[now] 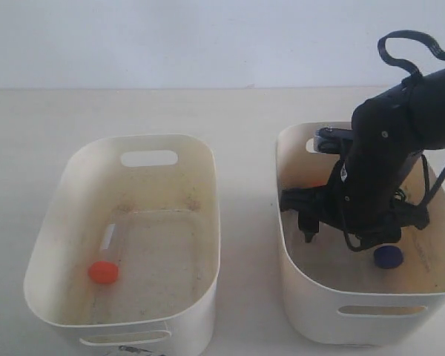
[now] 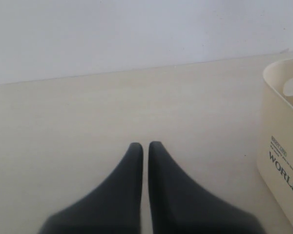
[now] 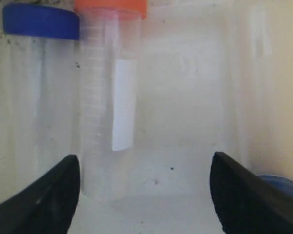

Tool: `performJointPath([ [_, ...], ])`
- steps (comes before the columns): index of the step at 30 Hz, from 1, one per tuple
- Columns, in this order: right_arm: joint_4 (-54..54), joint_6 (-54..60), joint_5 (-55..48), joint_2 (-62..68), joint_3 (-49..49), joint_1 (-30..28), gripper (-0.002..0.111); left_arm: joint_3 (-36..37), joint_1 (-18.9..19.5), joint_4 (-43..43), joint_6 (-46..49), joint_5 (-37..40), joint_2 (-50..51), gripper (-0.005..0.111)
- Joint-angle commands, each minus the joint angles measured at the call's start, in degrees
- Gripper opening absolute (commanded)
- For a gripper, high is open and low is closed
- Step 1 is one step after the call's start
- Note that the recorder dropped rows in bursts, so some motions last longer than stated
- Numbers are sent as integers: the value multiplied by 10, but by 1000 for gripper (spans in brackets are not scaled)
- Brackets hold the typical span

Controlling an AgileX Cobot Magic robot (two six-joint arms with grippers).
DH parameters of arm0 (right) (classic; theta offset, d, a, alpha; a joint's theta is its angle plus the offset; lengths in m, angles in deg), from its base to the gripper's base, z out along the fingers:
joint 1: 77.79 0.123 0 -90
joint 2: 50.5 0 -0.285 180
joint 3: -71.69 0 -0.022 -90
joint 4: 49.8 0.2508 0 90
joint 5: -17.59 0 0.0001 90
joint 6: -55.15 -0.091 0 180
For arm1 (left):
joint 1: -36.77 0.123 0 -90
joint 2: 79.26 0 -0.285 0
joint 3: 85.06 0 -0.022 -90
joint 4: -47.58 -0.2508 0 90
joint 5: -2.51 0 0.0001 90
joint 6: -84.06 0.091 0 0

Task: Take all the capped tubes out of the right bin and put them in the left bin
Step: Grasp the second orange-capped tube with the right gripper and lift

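Right arm [image 1: 386,170] bent down into the right bin [image 1: 304,311], right pincer [image 3: 145,161] released.
Nearest, one orange-capped tube [image 1: 105,256] lies in the left bin [image 1: 208,222], cap forward, body running away. The arm mostly hides the right bin's parallel blue-capped tube [image 3: 41,97] and second orange-capped tube [image 3: 110,87]. Left pincer [image 2: 145,146] clenched above the counter [image 2: 63,122].

Two cream bins [image 1: 55,230] [image 1: 319,311], two orange-capped tubes [image 1: 104,271] [image 3: 110,73] and two blue-capped tubes [image 3: 39,73] [image 3: 282,184]
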Motion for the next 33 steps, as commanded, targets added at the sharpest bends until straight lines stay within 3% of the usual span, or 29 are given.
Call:
performJointPath([
  [1,-5,-2,16,9,-2,-1,70,-2,1,4,-7,-8,-1,4],
  [7,-10,-2,22,37,-2,-1,67,-2,1,4,-7,-8,-1,4],
  [9,-16,-2,33,39,-2,-1,52,-2,1,4,-7,-8,-1,4],
  [13,-16,-2,37,39,-2,-1,7,-2,1,4,-7,-8,-1,4],
  [14,-16,-2,33,38,-2,-1,0,-2,1,4,-7,-8,-1,4],
  [23,-20,46,2,-56,-2,-1,0,-2,1,4,-7,-8,-1,4],
  [33,20,104,-36,-261,-2,0,0,-2,1,4,-7,-8,-1,4],
])
